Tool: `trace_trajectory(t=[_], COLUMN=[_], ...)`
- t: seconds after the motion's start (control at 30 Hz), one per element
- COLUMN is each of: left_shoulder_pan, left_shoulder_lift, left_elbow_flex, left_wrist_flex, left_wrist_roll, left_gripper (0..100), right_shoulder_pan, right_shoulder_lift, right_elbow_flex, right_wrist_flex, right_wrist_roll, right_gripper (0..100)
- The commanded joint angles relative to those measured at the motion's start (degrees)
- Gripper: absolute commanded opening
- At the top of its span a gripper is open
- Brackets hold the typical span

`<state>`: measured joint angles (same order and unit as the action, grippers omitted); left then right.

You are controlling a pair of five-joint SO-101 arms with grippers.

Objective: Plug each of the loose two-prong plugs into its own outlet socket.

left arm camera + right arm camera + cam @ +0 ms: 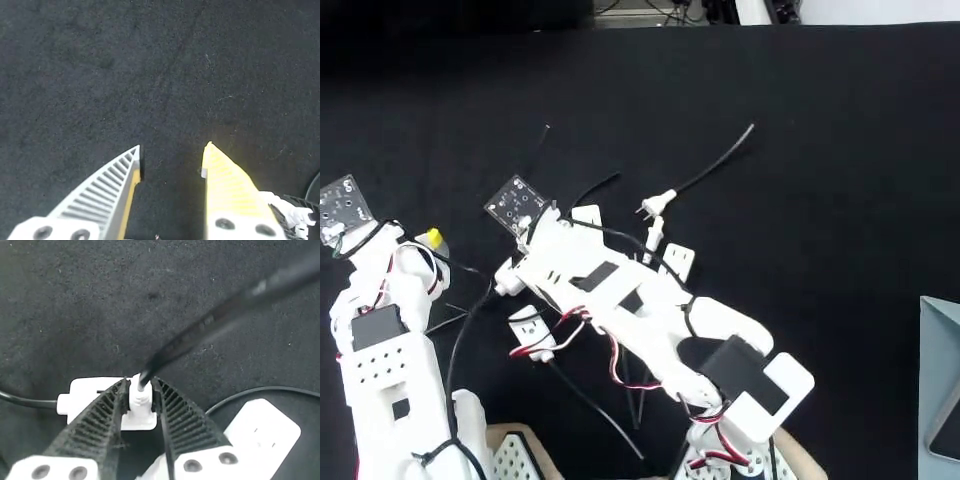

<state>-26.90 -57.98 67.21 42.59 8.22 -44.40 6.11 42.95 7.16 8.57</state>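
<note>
Fingers [100, 425] of the right gripper [139, 382] are pressed onto a white two-prong plug [138, 399], pinching its body from both sides. The plug's black cable [225, 305] rises away from it at a slant. The plug sits right against a white outlet socket [85, 392] lying on the black table cloth [75, 300]; whether the prongs are seated cannot be told, since the fingers hide them. A second outlet [262, 432] lies just beside, apart from the first.

From above, the right arm [620, 300] stretches diagonally across the middle of the table. A loose plug [660, 203] lies beyond it, untouched, with its thin cord [720, 155] trailing off toward the far side. Near the arm lie three white outlets: one [587, 214] by the wrist, one [678, 260] near the loose plug, and one [530, 322] on the near side.

The left gripper [172, 150] hangs over bare cloth with its fingers spread — one grey [115, 180], one yellow [225, 185] — and nothing between them. The left arm [380, 350] stands at the table's left edge.
</note>
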Motion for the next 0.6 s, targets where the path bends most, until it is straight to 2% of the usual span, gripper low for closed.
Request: trace_trajectory(t=[0.0,0.33,0.57], left_shoulder_pan=[-0.48,-0.48,-0.48], left_shoulder_lift=[-0.97,-0.97,-0.97], left_elbow_flex=[-0.31,-0.31,-0.31], left_wrist_flex=[-0.97,-0.97,-0.97], left_wrist_roll=[0.18,0.18,0.09], left_gripper=[20,20,20], right_shoulder_pan=[0.18,0.18,0.18], right_shoulder_lift=[-0.84,5.32,6.46], right_elbow_flex=[-0.48,-12.62,-14.11], right_wrist_flex=[3.25,21.36,23.3], right_wrist_roll=[0.53,0.53,0.53], right_gripper=[1.1,1.1,1.1])
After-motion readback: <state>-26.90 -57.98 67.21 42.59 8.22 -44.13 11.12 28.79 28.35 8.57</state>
